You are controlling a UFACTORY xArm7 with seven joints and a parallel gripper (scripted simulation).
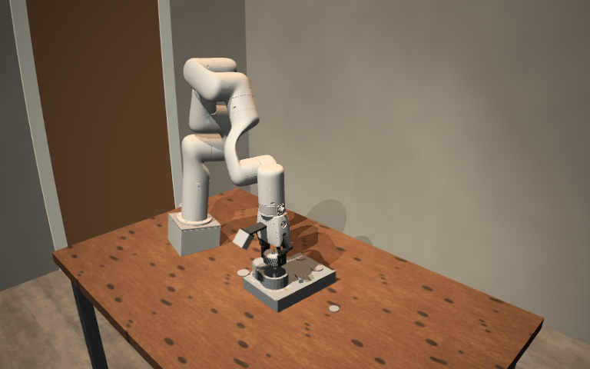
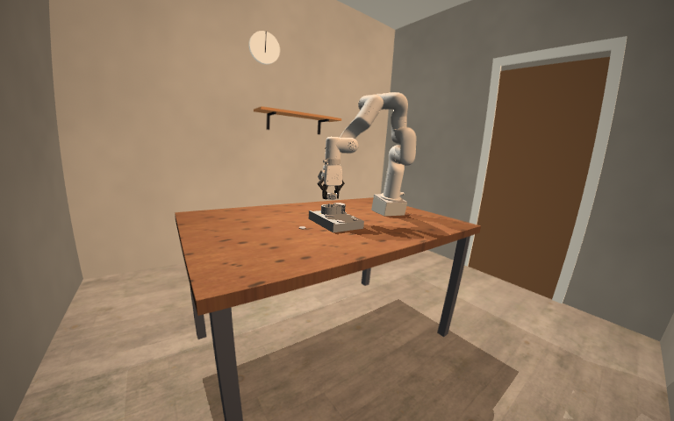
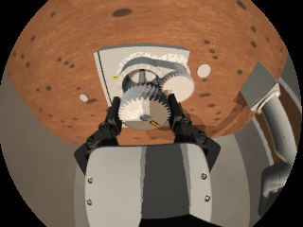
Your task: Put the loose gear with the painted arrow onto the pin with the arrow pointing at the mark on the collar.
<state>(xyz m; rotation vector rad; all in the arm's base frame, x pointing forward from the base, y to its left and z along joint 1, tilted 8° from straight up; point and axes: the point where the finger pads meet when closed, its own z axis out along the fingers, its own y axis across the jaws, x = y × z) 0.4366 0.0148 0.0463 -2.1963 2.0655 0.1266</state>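
Note:
My gripper [image 1: 273, 255] [image 2: 331, 194] [image 3: 144, 102] points straight down and is shut on the loose gear [image 1: 273, 260] [image 3: 143, 102], a pale toothed wheel. A small orange arrow [image 3: 153, 124] shows on the gear's face in the wrist view. I hold the gear just above the dark round collar [image 1: 273, 280] on the grey timing case [image 1: 309, 284] [image 2: 342, 226] [image 3: 108, 62]. The pin is mostly hidden under the gear; its top [image 3: 140, 78] shows in the wrist view. A short orange mark [image 3: 115, 78] lies on the case left of the collar.
A second pale gear [image 1: 258, 264] [image 3: 181, 85] sits on the case beside the collar. Small grey discs [image 1: 243, 272] [image 1: 333, 307] [image 2: 301, 227] lie on the wooden table [image 1: 391, 321]. The arm's base block [image 1: 193, 237] stands behind the case.

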